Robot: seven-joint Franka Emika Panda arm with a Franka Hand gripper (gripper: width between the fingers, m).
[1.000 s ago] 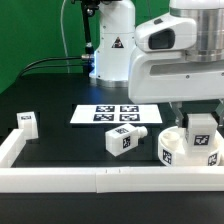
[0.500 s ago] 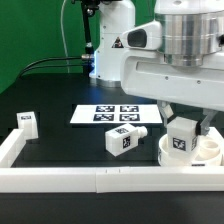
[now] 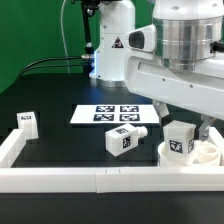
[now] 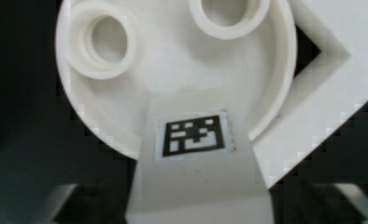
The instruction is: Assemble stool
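The stool's round white seat disc lies at the exterior view's right, close behind the rail. One tagged white leg stands upright in it. My gripper hangs straight over this leg, its jaws open, one on each side of the leg's top. In the wrist view the leg runs from the seat back between my dark fingers, with the gripper centred on it; two round sockets show in the seat. A second leg lies on the table. A third leg stands far left.
The marker board lies flat behind the lying leg. A long white border rail runs along the front and turns back at the exterior view's left. The arm's white base and black cables stand at the back.
The held leg went to the exterior view's left and down into the seat. Since then my jaws have parted from it; the leg stays standing.
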